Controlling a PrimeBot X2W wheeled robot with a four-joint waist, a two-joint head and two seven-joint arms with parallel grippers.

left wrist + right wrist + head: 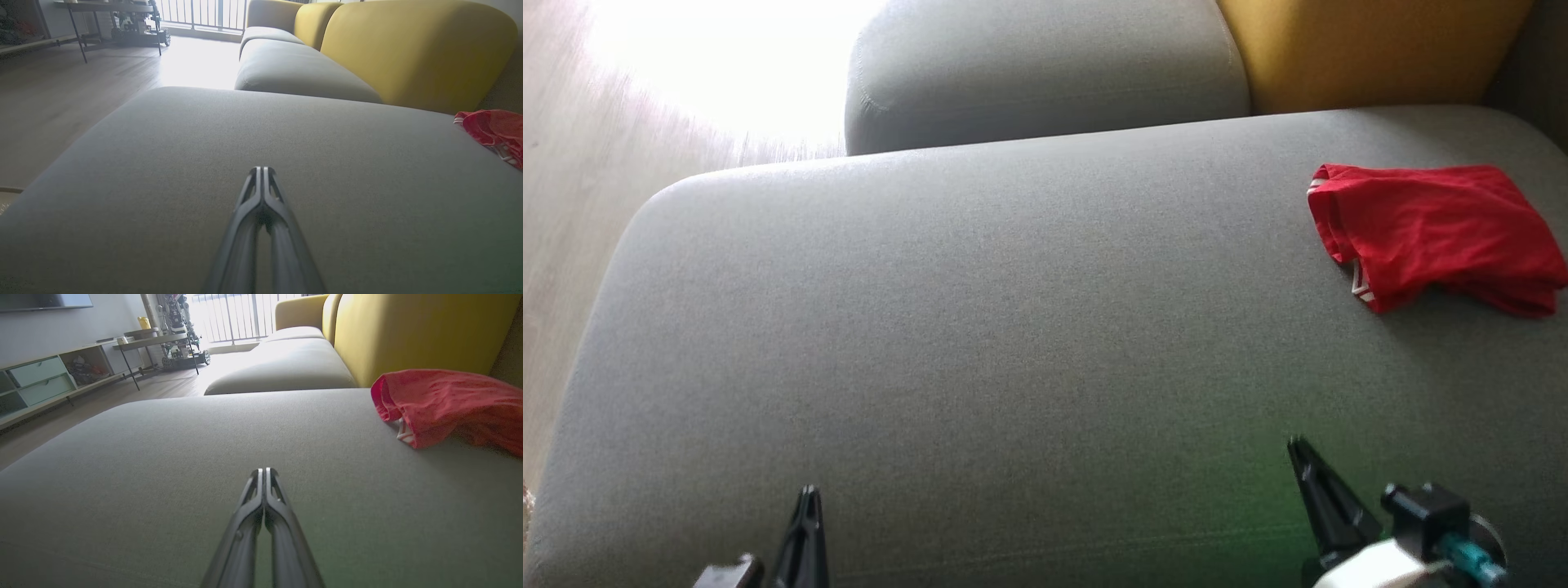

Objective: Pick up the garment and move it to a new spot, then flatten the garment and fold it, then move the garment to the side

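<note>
The red fabric garment with white trim [1433, 233] lies folded at the far right of the broad grey upholstered sofa cushion [980, 327], near the yellow backrest [1372, 49]. Its long axis runs across the cushion. Both claws are closed and empty — the right gripper [1297, 447] sits nearer, the garment ahead and to its right; the left gripper [809, 494] is well apart from it.

The garment [1429, 233] lies on the cushion [980, 327] near its far right corner. The left pincer [807, 496] is over the near edge at left, the right pincer [1297, 447] at right. A backrest [1372, 49] stands behind.
</note>
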